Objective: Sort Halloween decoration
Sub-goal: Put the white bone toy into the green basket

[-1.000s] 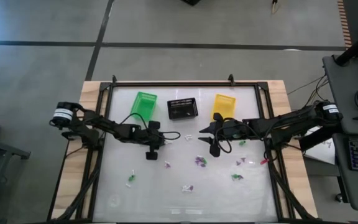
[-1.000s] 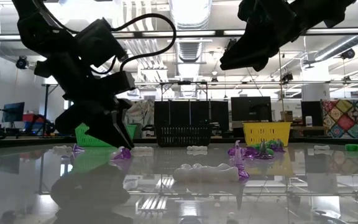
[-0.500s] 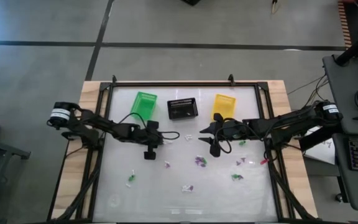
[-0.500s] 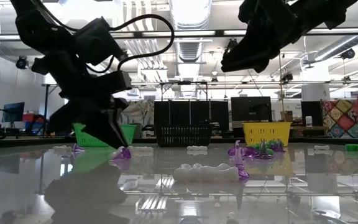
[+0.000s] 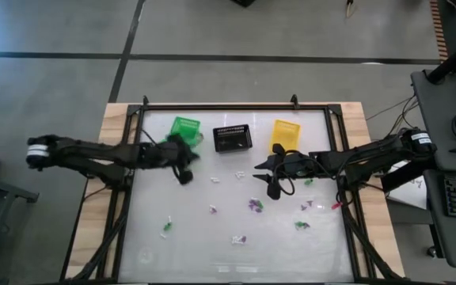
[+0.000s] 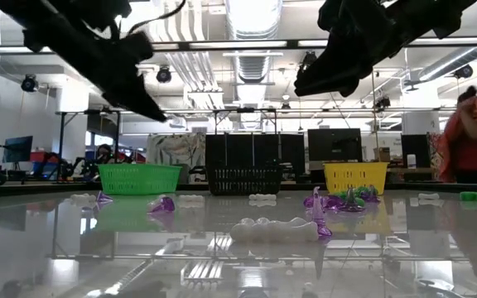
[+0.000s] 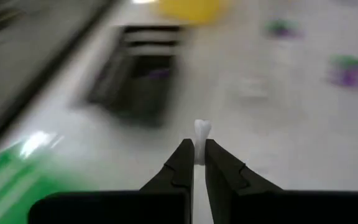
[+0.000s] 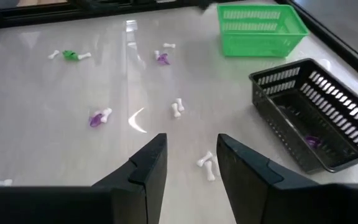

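Looking down from the high view, we see the left gripper [image 5: 184, 168] near the green basket [image 5: 184, 127], yet what it carries is not discernible there. We learn that only from the left wrist view: its fingers [image 7: 180, 165] are pressed together on a small white bone trinket [image 7: 201, 134], whose long axis runs straight out between the fingertips, its knobbed end pointing away from the wrist toward the black basket [image 7: 138, 71].

We find the right gripper [image 5: 271, 179] raised above the table's middle, jaws spread and holding nothing. Its own wrist view adds detail hidden from above: a purple piece [image 8: 312, 141] lying inside the black basket, and loose white bones [image 8: 177, 107] on the glass. The remaining trinkets [image 5: 255, 205] lie scattered across the table [image 5: 157, 257], well short of the yellow basket [image 5: 285, 133].
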Motion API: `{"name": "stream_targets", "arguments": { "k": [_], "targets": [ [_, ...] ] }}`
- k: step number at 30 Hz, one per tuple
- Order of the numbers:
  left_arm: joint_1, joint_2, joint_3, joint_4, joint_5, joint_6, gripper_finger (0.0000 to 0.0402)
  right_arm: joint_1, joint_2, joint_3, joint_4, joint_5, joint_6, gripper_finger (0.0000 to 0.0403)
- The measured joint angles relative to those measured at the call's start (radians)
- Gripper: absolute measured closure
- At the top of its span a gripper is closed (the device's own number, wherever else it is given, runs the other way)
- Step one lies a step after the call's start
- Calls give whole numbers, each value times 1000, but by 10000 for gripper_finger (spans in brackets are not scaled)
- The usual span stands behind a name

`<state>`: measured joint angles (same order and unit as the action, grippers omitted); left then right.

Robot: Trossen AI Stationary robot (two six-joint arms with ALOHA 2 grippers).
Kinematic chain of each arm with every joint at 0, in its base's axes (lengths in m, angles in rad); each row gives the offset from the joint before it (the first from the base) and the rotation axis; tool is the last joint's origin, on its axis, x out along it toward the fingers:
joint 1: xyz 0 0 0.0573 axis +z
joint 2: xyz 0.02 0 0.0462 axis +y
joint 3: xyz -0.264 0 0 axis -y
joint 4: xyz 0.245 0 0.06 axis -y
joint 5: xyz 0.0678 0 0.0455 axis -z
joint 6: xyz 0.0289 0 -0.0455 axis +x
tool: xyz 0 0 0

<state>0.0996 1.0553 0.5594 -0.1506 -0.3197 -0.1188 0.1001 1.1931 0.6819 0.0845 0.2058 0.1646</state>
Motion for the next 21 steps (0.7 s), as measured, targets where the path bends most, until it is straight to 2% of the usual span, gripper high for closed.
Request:
{"name": "stream_targets", "arguments": {
  "k": [3,5,8,15,21],
  "targets": [
    [97,-64,0,-157,-153,-116,401,0,0,0,0,25,0,274],
    [162,-83,0,-204,-169,-162,401,0,0,0,0,31,-1,275],
    [244,-83,0,-196,-152,-205,401,0,0,0,2,32,-5,275],
    [364,-4,1,-115,11,-171,402,-1,0,0,2,32,-6,275],
    [389,61,18,-112,17,-153,387,-1,0,0,1,32,-7,275]
  ]
}}
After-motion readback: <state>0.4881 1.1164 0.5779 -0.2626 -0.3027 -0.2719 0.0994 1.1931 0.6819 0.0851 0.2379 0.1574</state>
